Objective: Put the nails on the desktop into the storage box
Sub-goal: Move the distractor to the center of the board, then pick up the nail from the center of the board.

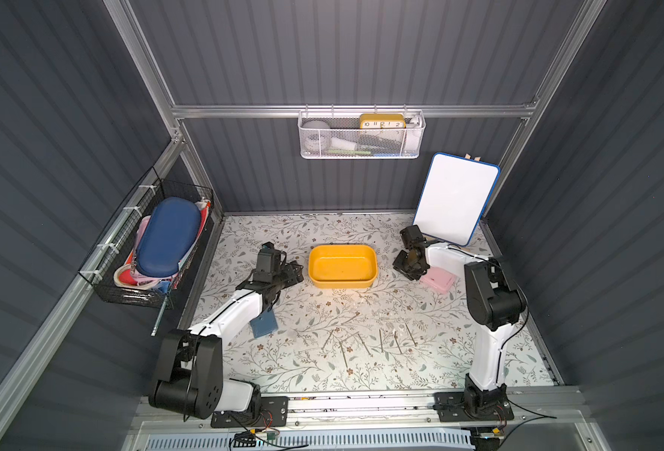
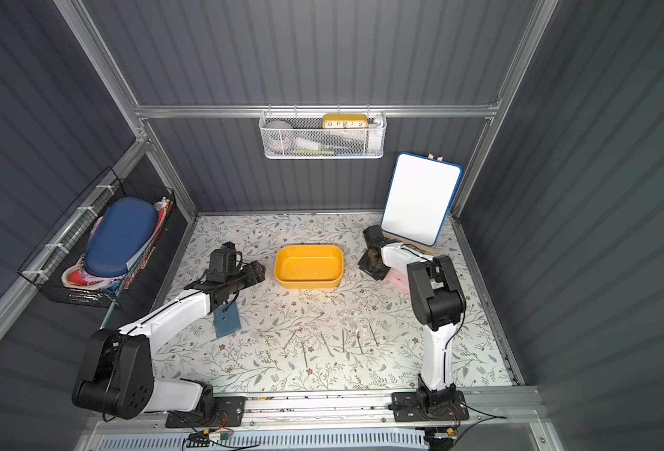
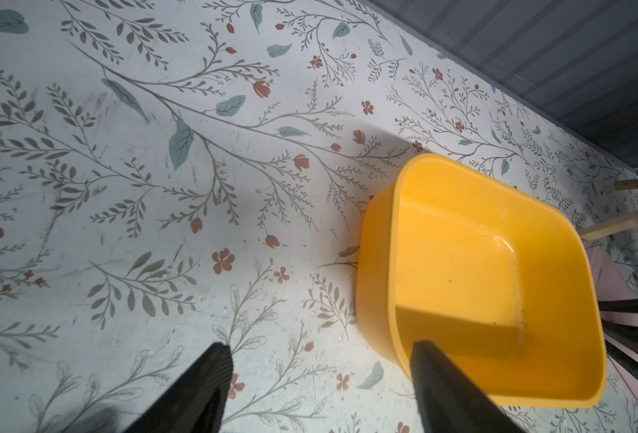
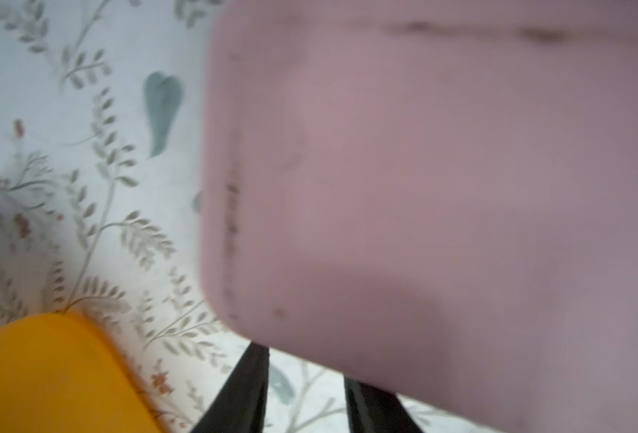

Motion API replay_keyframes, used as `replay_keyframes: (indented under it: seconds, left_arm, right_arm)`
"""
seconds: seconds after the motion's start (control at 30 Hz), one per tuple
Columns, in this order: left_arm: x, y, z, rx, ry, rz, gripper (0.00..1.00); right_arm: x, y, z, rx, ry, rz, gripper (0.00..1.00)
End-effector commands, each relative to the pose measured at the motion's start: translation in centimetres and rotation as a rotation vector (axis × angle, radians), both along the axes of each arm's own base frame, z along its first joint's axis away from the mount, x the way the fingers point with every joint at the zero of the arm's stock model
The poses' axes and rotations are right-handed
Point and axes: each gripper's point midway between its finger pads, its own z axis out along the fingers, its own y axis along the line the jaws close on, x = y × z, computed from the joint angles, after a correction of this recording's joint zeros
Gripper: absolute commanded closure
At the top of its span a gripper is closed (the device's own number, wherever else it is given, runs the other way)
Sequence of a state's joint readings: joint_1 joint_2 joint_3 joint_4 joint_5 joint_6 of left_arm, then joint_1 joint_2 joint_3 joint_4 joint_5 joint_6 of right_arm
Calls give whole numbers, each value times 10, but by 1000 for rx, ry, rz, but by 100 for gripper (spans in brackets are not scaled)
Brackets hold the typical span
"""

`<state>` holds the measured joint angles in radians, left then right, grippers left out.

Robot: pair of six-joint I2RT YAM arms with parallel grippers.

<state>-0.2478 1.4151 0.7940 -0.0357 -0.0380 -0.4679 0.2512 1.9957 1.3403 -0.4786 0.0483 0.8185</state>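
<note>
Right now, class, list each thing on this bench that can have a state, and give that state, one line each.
storage box: upright, empty, no nails inside.
nails: lying flat on the desktop, outside the storage box.
left claw: open, empty, near the storage box.
right claw: jaws apart, tips hidden by the pink case; grip unclear.
whiteboard: propped upright, blank.

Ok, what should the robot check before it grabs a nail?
1. Shallow yellow plastic tub is empty, ready: ok.
2. Thin dark metal nails lie loose on the white leafy desktop: ok.
3. Left claw open, holding nothing: ok.
4. Right claw clear of the flat pink case: cannot tell.
5. A claw above the nails: not ok, both sit beside the tub.
</note>
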Motion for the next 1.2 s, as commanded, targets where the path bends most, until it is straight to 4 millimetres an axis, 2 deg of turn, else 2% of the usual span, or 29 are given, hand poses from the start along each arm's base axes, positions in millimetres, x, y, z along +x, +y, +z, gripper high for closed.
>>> replay_keyframes:
  seconds: [0.0, 0.07, 0.2, 0.3, 0.47, 0.6, 0.7, 0.93, 1.03, 1.17]
  left_arm:
    - [12, -6, 7, 8, -39, -48, 19]
    - [15, -11, 10, 1, -58, -70, 18]
    - [21, -26, 24, -33, -120, -158, 16]
    - [31, -40, 28, -30, -133, -240, 16]
    - [52, -45, -8, 21, 10, -264, 19]
    - [59, -61, -30, 38, 70, -312, 20]
    - [59, -67, -45, 51, 122, -319, 21]
    - [45, -76, -40, 30, 117, -337, 20]
    - [40, -80, -36, 19, 111, -345, 19]
    - [33, -82, -27, 8, 97, -344, 18]
  right_arm:
    - [-23, -36, 10, -131, 30, -56, 61]
    - [-27, -32, 17, -100, 12, -31, 61]
    - [-33, 11, 39, 56, -91, 123, 60]
    - [-52, 26, 47, 75, -90, 197, 60]
    - [-90, 34, 49, 79, -35, 291, 60]
    - [-122, 33, 47, 29, 19, 358, 61]
    - [-143, 24, 49, -24, 54, 385, 61]
    - [-198, 7, 58, -155, 166, 434, 64]
    - [-221, 1, 53, -177, 210, 441, 66]
    - [-243, 5, 41, -161, 241, 467, 71]
